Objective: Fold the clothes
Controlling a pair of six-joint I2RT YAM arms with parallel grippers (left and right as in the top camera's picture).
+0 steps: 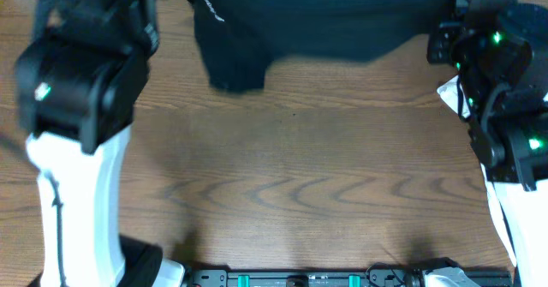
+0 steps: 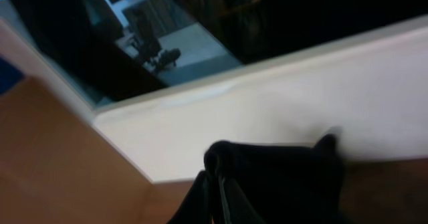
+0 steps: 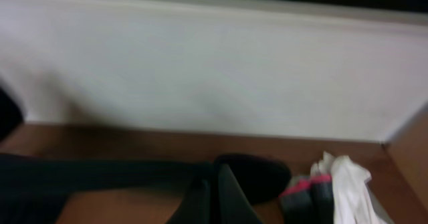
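Stretching a black T-shirt (image 1: 317,26) along the far edge of the wooden table (image 1: 291,167), with left gripper (image 2: 217,192) and right gripper (image 3: 214,192) each clenched on its fabric, near a white cloth (image 3: 348,177).

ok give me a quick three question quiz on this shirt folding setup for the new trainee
1. True or false: the black T-shirt lies folded in the middle of the table.
2. What sits on the table close to the right gripper? A) a white cloth B) a mug C) a book
3. Fill in: the left gripper is shut on ____.

Key
1. False: it is stretched out along the table's far edge, between the two grippers.
2. A
3. the black T-shirt
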